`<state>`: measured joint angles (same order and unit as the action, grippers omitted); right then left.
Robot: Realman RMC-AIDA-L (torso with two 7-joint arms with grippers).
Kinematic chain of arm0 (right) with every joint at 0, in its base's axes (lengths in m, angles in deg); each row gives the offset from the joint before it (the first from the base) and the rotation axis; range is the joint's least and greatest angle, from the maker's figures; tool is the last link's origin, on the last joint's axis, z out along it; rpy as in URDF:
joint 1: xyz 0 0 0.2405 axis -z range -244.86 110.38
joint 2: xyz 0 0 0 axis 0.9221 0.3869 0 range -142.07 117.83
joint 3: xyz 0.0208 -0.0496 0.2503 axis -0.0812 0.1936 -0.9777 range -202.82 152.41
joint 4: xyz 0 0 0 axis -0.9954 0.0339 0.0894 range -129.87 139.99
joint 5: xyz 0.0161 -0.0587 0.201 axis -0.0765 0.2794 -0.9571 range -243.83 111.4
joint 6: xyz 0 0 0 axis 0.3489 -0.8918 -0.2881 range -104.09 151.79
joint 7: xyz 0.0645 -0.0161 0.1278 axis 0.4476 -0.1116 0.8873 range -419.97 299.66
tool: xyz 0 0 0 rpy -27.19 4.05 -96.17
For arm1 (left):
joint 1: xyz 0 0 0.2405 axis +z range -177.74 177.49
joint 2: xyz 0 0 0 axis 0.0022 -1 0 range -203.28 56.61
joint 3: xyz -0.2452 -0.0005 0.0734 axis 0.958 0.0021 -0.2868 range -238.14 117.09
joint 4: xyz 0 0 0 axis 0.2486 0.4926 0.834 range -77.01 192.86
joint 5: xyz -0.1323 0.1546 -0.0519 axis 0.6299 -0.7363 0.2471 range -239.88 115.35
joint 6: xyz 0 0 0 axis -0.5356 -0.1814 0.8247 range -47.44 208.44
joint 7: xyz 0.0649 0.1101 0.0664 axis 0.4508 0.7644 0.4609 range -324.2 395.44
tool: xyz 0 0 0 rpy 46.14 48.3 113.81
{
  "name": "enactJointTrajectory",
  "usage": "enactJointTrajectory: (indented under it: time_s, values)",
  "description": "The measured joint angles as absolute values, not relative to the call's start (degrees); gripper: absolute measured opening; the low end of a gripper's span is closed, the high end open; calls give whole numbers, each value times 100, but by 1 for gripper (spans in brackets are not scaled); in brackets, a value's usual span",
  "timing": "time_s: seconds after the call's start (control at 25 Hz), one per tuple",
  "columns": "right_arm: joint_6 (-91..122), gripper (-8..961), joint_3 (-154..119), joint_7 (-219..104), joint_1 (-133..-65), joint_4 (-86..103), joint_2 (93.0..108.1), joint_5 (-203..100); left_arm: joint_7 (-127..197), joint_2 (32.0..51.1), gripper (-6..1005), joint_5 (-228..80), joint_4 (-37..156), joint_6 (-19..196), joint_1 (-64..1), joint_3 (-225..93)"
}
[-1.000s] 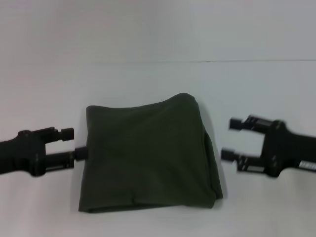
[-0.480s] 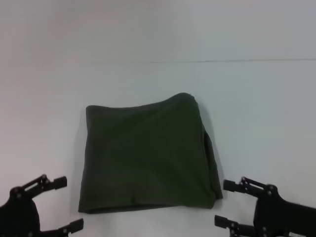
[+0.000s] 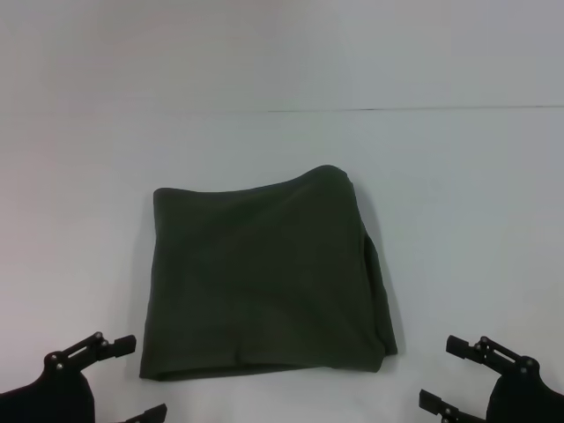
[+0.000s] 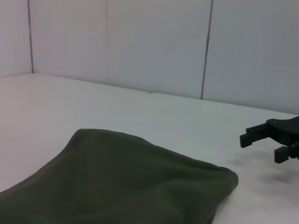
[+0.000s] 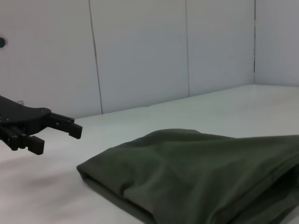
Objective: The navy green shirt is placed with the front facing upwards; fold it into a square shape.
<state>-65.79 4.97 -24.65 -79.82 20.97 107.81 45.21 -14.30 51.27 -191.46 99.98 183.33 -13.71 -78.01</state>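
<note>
Left pincer (image 3: 123, 379) sits at approx. 7 o'clock of the head view, its two fingers spread apart and holding nothing; right pincer (image 3: 451, 374) is at approx. 5 o'clock, also spread and empty. Both are apart from the cloth, one on each side of its near edge.

Navy green shirt (image 3: 264, 278) lies in the middle of the white desk (image 3: 458, 194), folded into a compact packet, nearly square. No lettering or collar is visible, only plain outer cloth.

Judgement: the fold looks finished or very close, so the step in hand is probably to keep the arms clear. To do it well, pincers should not touch or drag the packet, esp. the near corners, because the layers are loose and can slide open. If a correction is wanted, the 1 o'clock corner and the right side need it most: the edge there bulges and the layers do not align.

Material: soft matte cotton-like knit, dark olive, w/ gentle wrinkles. Edges are rounded and puffy, not sharp creases. Left side is rather straight. Desk surface is smooth and pale.
</note>
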Motion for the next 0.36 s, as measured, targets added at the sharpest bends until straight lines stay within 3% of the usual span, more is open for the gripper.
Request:
enactJointTrajectory:
  time_s: [0.36]
  values:
    - [-6591, 832, 476, -2458, -7976, 2079, 10767, 4523, -1400, 5123, 940, -19158, 9924, 18267, -1430, -7844]
